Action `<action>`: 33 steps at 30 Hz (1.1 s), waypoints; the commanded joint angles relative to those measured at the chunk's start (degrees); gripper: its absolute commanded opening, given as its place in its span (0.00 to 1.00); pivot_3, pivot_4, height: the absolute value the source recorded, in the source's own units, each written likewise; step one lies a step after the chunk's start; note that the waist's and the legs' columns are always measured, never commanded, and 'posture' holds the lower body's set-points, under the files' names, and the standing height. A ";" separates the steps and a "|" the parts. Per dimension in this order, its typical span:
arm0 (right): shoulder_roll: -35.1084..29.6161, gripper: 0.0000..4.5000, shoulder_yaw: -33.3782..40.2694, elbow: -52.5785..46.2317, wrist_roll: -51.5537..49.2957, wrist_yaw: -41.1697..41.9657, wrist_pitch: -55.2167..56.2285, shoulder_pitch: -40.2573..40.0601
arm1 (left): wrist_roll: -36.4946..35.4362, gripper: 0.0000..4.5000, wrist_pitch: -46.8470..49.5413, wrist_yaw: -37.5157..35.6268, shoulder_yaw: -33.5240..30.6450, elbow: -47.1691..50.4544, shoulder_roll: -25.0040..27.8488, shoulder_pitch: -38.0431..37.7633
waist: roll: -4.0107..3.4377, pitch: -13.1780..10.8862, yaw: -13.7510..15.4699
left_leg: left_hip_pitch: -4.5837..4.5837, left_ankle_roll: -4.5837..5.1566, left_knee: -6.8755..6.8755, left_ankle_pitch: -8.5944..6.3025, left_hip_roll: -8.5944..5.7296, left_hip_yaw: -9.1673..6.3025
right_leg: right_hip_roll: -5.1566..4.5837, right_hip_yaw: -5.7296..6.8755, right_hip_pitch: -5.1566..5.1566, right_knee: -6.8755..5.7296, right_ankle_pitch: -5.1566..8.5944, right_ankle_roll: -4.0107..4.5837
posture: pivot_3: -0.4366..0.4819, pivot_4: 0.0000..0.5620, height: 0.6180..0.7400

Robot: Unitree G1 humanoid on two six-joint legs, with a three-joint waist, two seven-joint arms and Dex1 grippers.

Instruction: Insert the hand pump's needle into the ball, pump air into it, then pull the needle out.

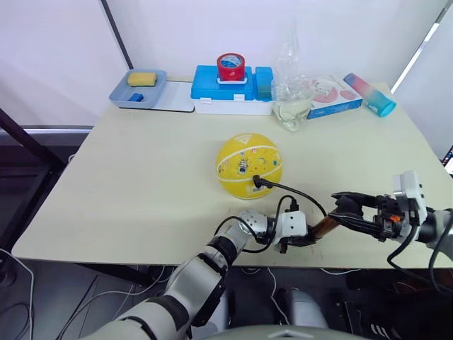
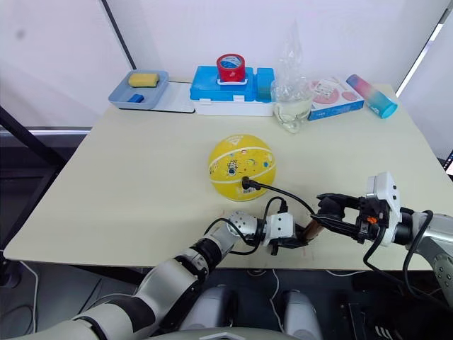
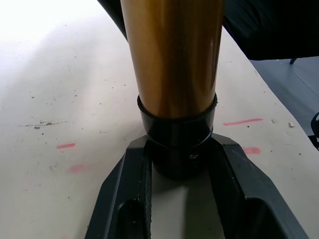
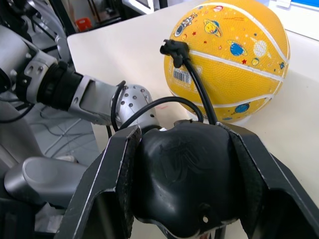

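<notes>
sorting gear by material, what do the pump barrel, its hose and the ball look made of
The hand pump barrel looks like metal with a glossy gold-bronze finish: it shows smooth bright reflections. Its hose seems to be black rubber or soft plastic, since it curves freely. The ball looks like matte pebbled rubber, yellow with white seams and printed marks.

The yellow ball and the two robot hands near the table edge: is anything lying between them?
Yes. In the left eye view a thin black hose runs from the ball across bare table to the hand pump.
</notes>
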State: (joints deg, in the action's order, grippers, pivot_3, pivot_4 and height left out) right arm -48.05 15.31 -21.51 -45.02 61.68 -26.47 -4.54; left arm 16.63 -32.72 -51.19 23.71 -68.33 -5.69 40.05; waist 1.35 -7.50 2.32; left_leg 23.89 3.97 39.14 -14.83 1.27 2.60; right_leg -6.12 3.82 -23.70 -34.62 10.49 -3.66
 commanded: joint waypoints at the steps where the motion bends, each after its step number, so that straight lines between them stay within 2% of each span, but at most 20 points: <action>1: -3.10 0.43 9.08 -3.25 -6.49 -1.02 -3.14 2.96 | 4.15 0.25 1.93 -1.96 3.67 -3.96 1.14 -2.60 | -0.15 -0.07 0.01 | 0.01 0.00 0.00 0.00 -0.01 0.01 | -0.02 -0.01 0.00 0.00 -0.01 0.01 | 0.48 0.27 1.00; 4: -6.35 0.43 14.86 -3.40 -12.33 -1.87 -7.70 4.89 | 4.27 0.25 1.98 -1.96 3.71 -4.16 1.24 -2.44 | -0.20 -0.13 0.03 | 0.02 0.00 0.00 0.00 -0.01 -0.01 | -0.02 0.01 0.00 0.00 -0.01 0.01 | 0.48 0.27 1.00; 10: -11.11 0.43 21.86 -2.65 -19.93 -3.10 -15.29 7.06 | 4.25 0.25 2.08 -1.95 3.66 -4.28 1.14 -2.27 | -0.19 -0.16 0.02 | 0.03 0.00 0.00 0.00 -0.01 0.00 | -0.04 0.00 0.00 0.01 0.00 0.00 | 0.48 0.27 1.00; 16: -13.28 0.43 24.98 -1.50 -25.00 -5.29 -19.97 10.22 | 4.13 0.25 2.25 -1.93 3.51 -4.36 1.12 -2.21 | -0.20 -0.17 0.03 | 0.04 0.00 0.00 0.00 -0.01 0.01 | -0.04 -0.01 -0.01 0.02 0.00 0.00 | 0.48 0.27 1.00; 18: -13.12 0.43 23.34 -2.50 -23.87 -5.20 -20.38 9.78 | 4.16 0.25 2.25 -1.92 3.51 -4.40 1.16 -2.18 | -0.20 -0.17 0.04 | 0.04 0.00 0.00 0.00 -0.01 0.01 | -0.04 -0.01 -0.01 0.02 0.00 0.00 | 0.48 0.27 1.00; 25: -8.61 0.43 12.08 -4.11 -10.11 -2.76 -13.67 1.83 | 4.18 0.25 2.28 -1.73 3.50 -4.42 1.08 -1.95 | -0.06 -0.06 -0.02 | 0.02 0.00 0.00 0.00 -0.01 -0.01 | -0.02 0.00 0.01 0.03 0.01 -0.01 | 0.48 0.27 1.00; 33: -1.52 0.43 -1.30 -0.41 3.63 -2.96 -2.64 0.67 | 3.91 0.25 2.55 -1.77 3.22 -4.37 1.14 -1.64 | 0.08 0.05 -0.05 | -0.01 0.00 0.00 0.00 0.00 -0.01 | 0.00 0.00 0.01 0.03 0.01 -0.02 | 0.48 0.27 1.00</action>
State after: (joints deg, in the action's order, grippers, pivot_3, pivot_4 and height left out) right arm -49.60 16.31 -23.66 -46.41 59.55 -30.66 -3.40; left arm 16.62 -32.51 -51.30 23.68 -68.62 -5.65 40.59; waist 1.43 -7.46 2.27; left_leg 23.88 3.97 39.14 -14.83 1.27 2.59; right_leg -6.12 3.82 -23.69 -34.59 10.50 -3.68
